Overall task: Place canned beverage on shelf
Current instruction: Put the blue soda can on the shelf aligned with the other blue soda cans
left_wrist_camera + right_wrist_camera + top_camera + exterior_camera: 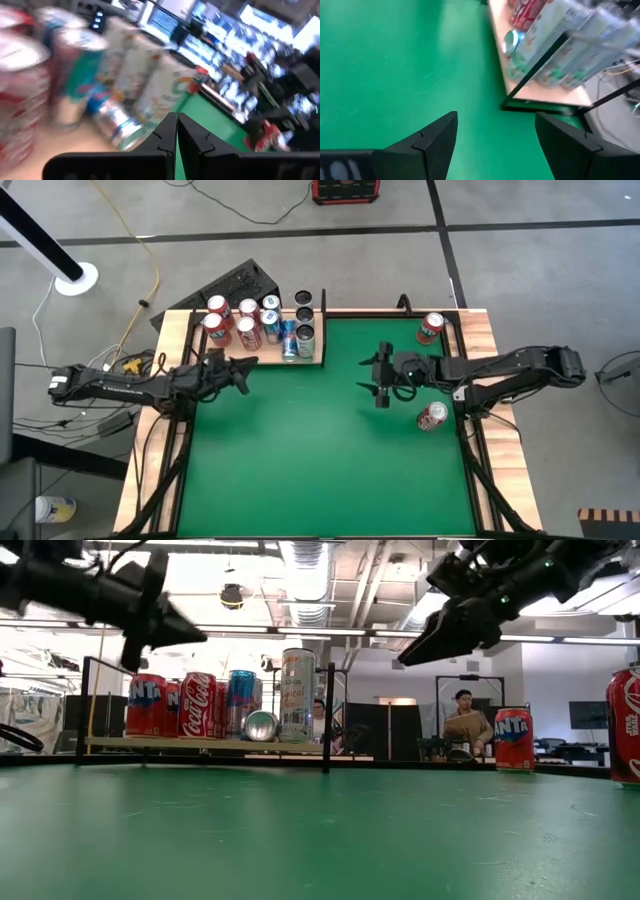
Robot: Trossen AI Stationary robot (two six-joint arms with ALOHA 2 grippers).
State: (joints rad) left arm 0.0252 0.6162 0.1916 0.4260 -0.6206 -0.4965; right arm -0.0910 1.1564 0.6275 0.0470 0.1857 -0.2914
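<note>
Green felt [320, 450] covers the table, with concrete floor around it and an office space visible beyond in the low view, where a person [462, 722] sits in the distance. At the far left corner lies the shelf [262, 356], a pale wood board framed by thin black posts. It carries a cluster of upright cans [245, 322]: red ones at the left, blue ones in the middle, and tall pale cans [304, 320] at the right edge. One blue can [290, 346] lies on its side at the shelf's near edge. The left gripper [247, 366] hangs above the felt just beside the shelf's near-left part, its fingers [175, 135] pressed together with nothing between them. The right gripper [379, 372] hovers over the felt right of centre, well apart from the shelf, its jaws spread wide and empty. Off the shelf, an orange can [430, 328] stands near the far right corner, and a red can [432, 416] stands at the right edge, near the right arm.
</note>
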